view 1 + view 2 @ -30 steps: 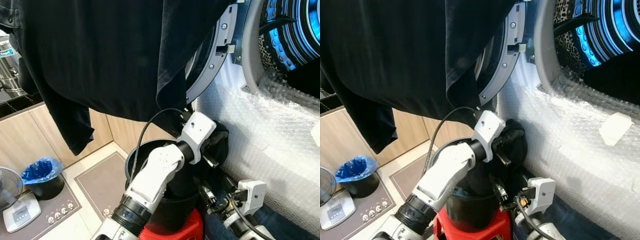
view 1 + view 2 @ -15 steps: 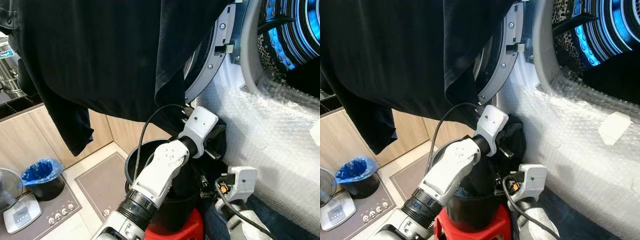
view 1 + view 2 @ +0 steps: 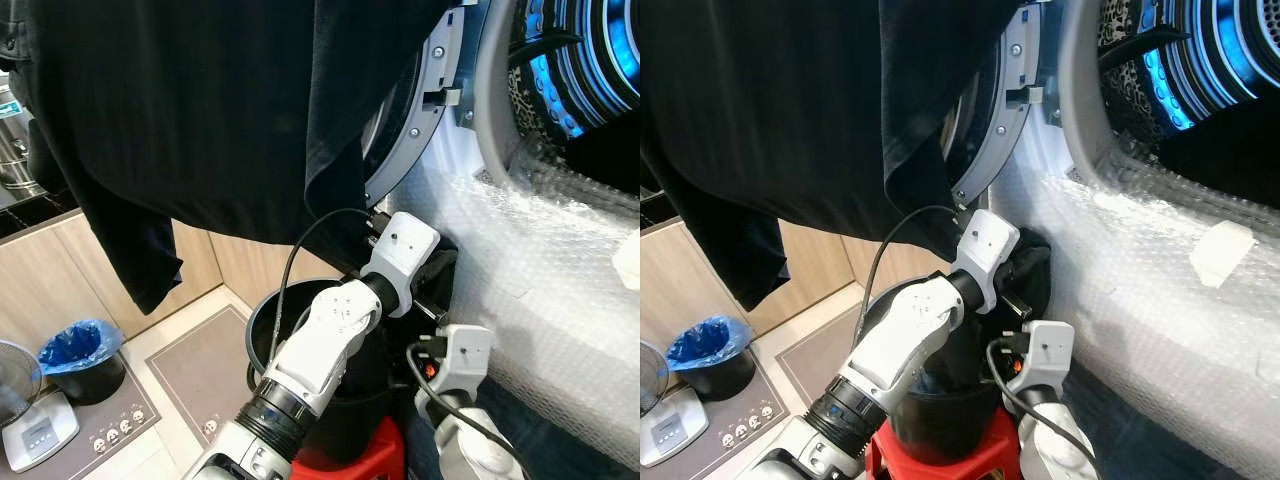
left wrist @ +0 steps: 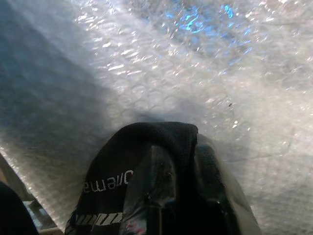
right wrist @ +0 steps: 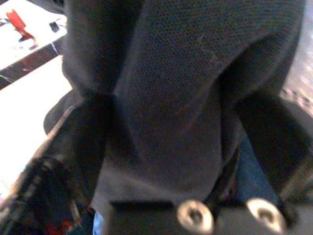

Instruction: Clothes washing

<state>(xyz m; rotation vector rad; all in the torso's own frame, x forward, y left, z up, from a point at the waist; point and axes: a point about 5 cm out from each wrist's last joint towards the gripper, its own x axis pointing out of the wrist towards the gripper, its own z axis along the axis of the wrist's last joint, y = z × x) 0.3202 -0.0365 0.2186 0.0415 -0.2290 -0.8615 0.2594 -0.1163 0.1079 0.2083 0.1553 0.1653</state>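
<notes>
A small black garment is bunched against the bubble-wrapped front of the washing machine, just above a black bucket. My left gripper is shut on it; the cloth, with white lettering, is pinched between the fingers. My right gripper is just below it, its wrist pointing up. Its fingers stand wide apart with black fabric between them. The drum glows blue through the open door.
A large black garment hangs over the open door and covers the upper left of the eye views. The bucket stands on a red stool. On the floor at the left are a bin with a blue bag and a small fan.
My right arm has moved from the lower right to just under the held garment. The left gripper has shifted the garment slightly along the machine front.
</notes>
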